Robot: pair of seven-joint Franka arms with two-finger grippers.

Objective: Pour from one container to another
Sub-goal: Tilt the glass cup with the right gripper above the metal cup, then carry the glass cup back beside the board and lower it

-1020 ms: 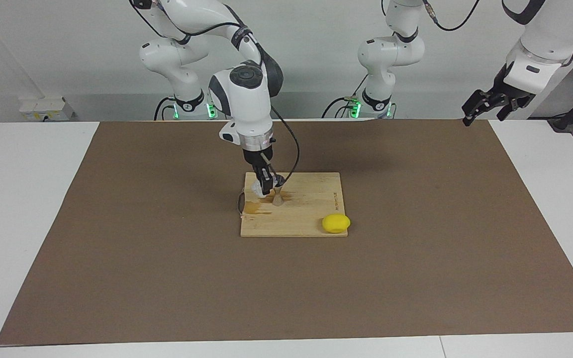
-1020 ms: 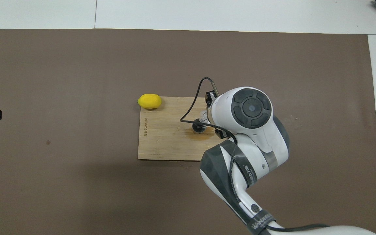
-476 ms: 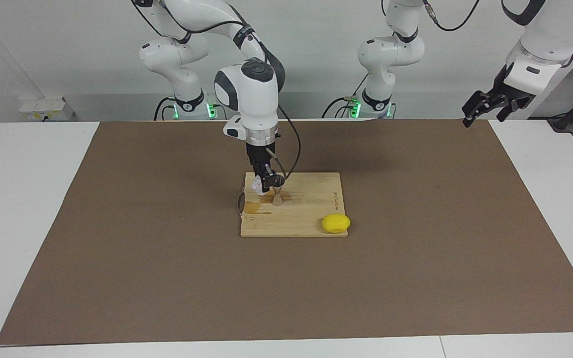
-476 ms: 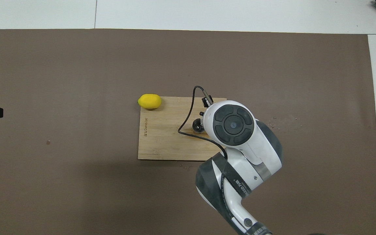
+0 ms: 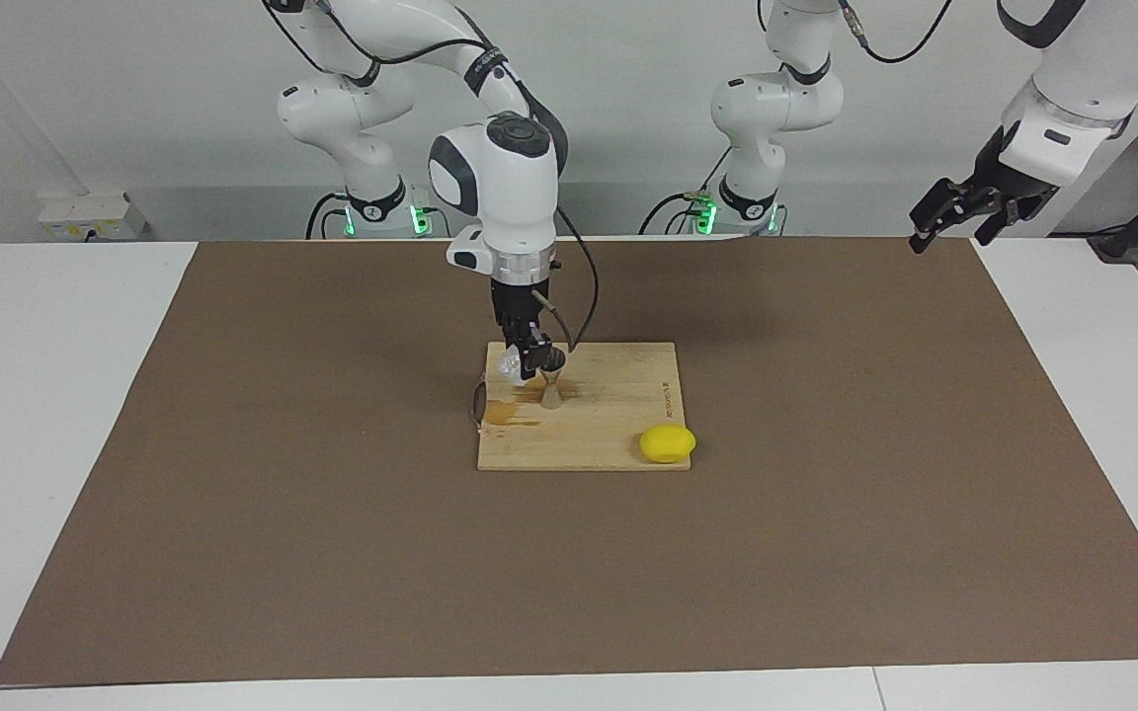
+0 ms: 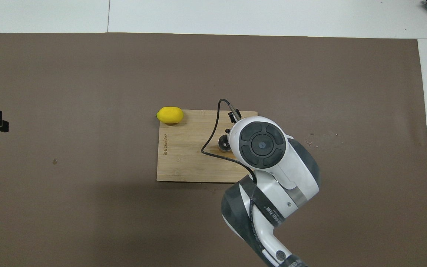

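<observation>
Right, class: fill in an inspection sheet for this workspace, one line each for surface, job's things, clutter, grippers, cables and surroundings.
Surface: brown mat on a white table; a pale wooden board lies mid-mat, with a darker stain near the jigger.
Job's things: small clear cup held tilted above the board, beside the rim of the grey metal hourglass jigger, which stands upright on the board.
Clutter: yellow lemon at the board's corner.
Grippers: right gripper shut on the cup, over the board; left gripper waits raised over the left arm's end of the mat.
Cables: black cable loops beside the right gripper.
Surroundings: white wall; a small white box and some dark equipment beyond the table's edge.
</observation>
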